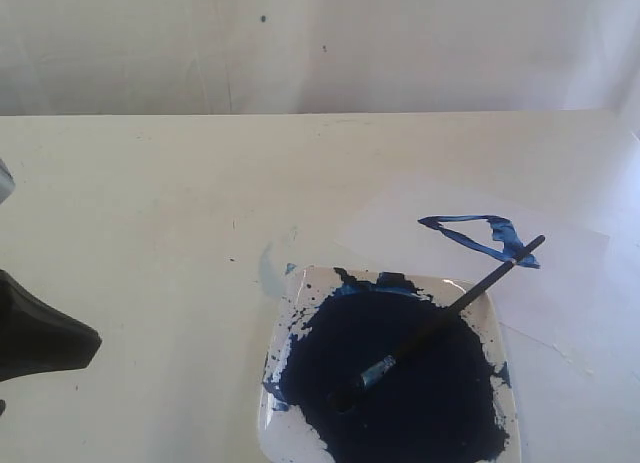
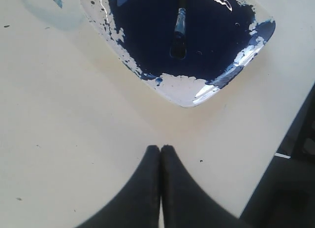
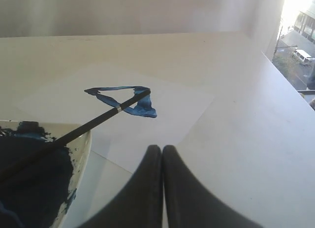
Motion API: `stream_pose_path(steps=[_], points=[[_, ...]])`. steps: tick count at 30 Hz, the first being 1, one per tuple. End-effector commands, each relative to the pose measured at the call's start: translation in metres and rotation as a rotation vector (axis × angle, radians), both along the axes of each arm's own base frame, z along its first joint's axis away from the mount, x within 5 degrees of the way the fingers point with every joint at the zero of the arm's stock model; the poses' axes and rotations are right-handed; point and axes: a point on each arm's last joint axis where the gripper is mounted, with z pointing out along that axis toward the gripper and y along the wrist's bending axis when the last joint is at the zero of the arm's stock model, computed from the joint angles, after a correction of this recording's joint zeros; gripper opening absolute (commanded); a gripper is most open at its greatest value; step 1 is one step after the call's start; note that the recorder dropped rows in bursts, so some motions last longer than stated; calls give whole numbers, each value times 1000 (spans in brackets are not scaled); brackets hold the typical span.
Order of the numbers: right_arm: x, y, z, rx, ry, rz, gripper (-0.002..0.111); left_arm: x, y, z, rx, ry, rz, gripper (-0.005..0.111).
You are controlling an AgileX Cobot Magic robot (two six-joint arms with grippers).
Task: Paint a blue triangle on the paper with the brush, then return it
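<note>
The blue triangle point(image 1: 482, 235) point(image 3: 123, 99) is painted on the paper point(image 1: 400, 223) point(image 3: 172, 105) right of centre. The brush point(image 1: 450, 311) point(image 3: 83, 127) lies with its tip in the dark paint pool point(image 1: 400, 383) of the clear square dish point(image 1: 300, 288) point(image 2: 184, 92), its handle leaning over the dish rim towards the triangle; its ferrule point(image 2: 180, 22) shows in the left wrist view. My left gripper point(image 1: 95, 341) point(image 2: 160, 148) is shut and empty at the left of the table. My right gripper point(image 3: 162, 149) is shut and empty short of the paper's near edge, out of the exterior view.
A pale-blue smear point(image 1: 268, 263) marks the table beside the dish. The table edge point(image 2: 275, 154) runs close to the dish in the left wrist view. A white wall point(image 1: 300, 43) backs the table.
</note>
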Motion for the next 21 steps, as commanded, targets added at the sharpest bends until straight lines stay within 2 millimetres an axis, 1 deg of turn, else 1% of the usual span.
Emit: stream_pose_path(steps=[1,9,15,18,21], points=[[0,0,1,4,-15,1,0,-3,-1,0,-16,16,-6,0],[0,0,1,4,-15,-3,0,-3,-1,0,-16,16,-6,0],[0,-3,1,8,-15,-66,0,-3,-1,0,-16,16,-6,0],[0,-4,1,50,-9,-91,0,-3,-1,0,-16,16,-6,0],[0,-1,1,70,-5,-67,0,-3,-1,0,-16,16,-6,0]])
